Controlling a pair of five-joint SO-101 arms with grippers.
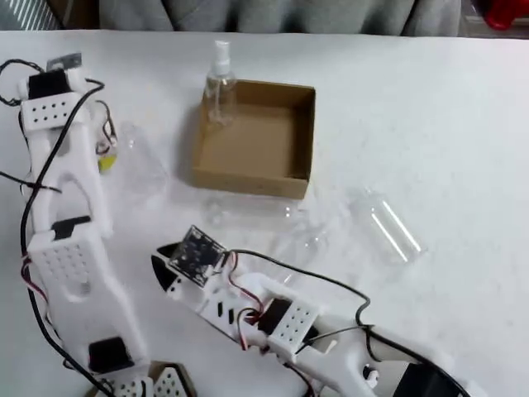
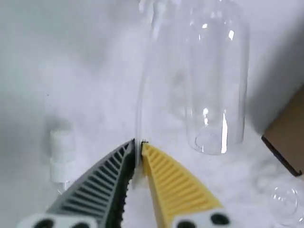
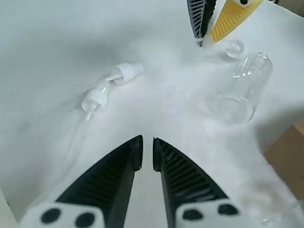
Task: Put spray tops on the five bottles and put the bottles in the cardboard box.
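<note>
Left gripper [image 2: 137,145] has its grey and yellow fingers pressed together at the tips. A thin clear strip runs up from between them, and I cannot tell whether it is pinched there. Right gripper [image 3: 147,152] has its black fingers drawn almost together, a slit between them with nothing in it.

A white table [image 1: 430,107] carries everything. Behind its far edge is grey upholstery [image 1: 331,12], with something red [image 1: 506,11] at the far right corner. The open box [image 1: 248,178] sits in the middle of the far half. One capped bottle [image 1: 220,91] stands upright in the box's far left corner. A bare bottle [image 2: 216,80] lies on its side just beyond the left gripper, between it and the box. Another clear bottle [image 1: 388,225] lies to the right of the box, well apart from both grippers. More clear bottles lie in front of the box, but how many is hard to tell. Two loose white tops [image 3: 126,72] lie side by side on the table between the two grippers.

The left arm [image 1: 70,207] runs along the table's left side from the near edge, its wrist tipped down so the gripper is low over the surface, left of the box. The right arm [image 1: 281,318] comes in from the near right corner, stretched low across the front of the table, its gripper pointing toward the left arm.
</note>
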